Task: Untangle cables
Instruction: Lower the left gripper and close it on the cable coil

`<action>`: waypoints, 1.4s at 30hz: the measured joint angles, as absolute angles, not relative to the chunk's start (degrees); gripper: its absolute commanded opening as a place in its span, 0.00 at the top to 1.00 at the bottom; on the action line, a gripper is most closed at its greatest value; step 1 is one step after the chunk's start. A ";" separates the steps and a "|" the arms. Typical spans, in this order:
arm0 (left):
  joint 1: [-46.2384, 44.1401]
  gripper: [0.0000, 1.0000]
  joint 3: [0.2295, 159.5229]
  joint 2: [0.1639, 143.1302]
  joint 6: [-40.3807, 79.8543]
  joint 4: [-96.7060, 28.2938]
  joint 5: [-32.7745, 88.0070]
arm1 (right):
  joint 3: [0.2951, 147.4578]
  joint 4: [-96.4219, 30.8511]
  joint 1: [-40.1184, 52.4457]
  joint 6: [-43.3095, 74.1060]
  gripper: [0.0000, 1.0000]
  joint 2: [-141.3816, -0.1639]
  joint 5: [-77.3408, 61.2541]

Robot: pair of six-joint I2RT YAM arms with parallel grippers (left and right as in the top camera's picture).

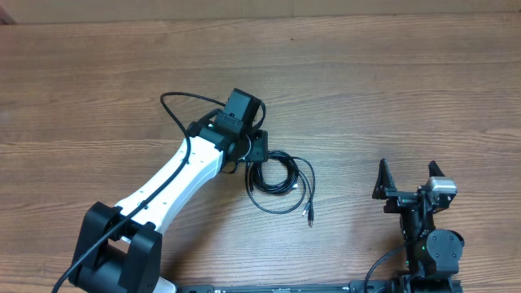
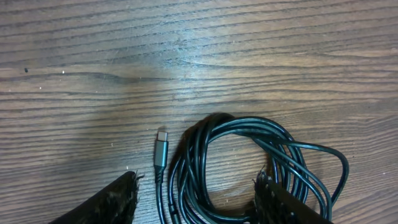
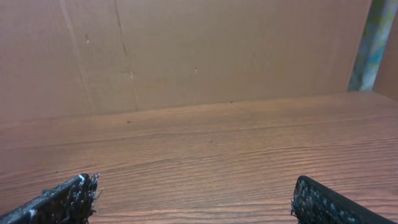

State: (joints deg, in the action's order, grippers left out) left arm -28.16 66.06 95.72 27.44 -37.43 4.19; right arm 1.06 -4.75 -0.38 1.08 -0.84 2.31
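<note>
The cables lie as a coiled bundle of thin black cords on the wooden table near its middle, with one plug end trailing to the lower right. In the left wrist view the coil fills the lower middle, and a grey metallic plug lies just left of it. My left gripper is open and sits over the coil's left edge, its fingers straddling several strands and the plug's cord. My right gripper is open and empty at the right, well away from the cables, as the right wrist view also shows.
The wooden table stretches bare around the coil. A thick black arm wire loops off the left arm. A brown cardboard wall stands behind the table in the right wrist view.
</note>
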 measured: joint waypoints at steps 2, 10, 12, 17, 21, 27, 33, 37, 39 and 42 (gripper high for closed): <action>-28.25 0.39 66.06 95.72 27.77 -37.36 4.16 | 1.06 -4.73 -0.38 1.06 0.00 -0.84 2.28; -31.07 0.38 66.06 97.56 28.58 -36.12 2.98 | 1.06 -4.78 -0.38 1.06 0.00 -0.84 2.26; -31.64 0.38 66.06 98.67 28.60 -35.97 2.39 | 1.06 -4.73 -0.38 1.08 0.00 -0.84 2.28; -32.27 0.39 66.06 101.80 28.60 -35.20 1.54 | 1.06 -4.75 -0.38 1.06 0.00 -0.84 2.28; -32.60 0.39 66.06 104.16 28.60 -35.09 1.32 | 1.06 -4.78 -0.38 1.06 0.00 -0.84 2.28; -33.04 0.39 66.06 106.76 28.60 -35.03 1.19 | 1.06 -4.73 -0.38 1.08 0.00 -0.84 2.26; -33.01 0.41 66.06 106.80 28.53 -34.61 1.19 | 1.06 -4.75 -0.38 1.08 0.00 -0.84 2.28; -33.04 0.41 66.06 106.80 26.92 -34.57 1.21 | 1.06 -4.73 -0.38 1.08 0.00 -0.84 2.31; -33.04 0.42 66.06 106.83 26.13 -34.22 1.19 | 1.06 -4.75 -0.38 1.08 0.00 -0.84 2.28; -33.04 0.42 66.06 106.83 25.28 -34.00 1.08 | 1.06 -4.75 -0.38 1.06 0.00 -0.84 2.26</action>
State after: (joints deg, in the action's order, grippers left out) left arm -33.04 66.06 106.83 25.28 -34.00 1.08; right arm 1.06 -4.75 -0.38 1.06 -0.84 2.26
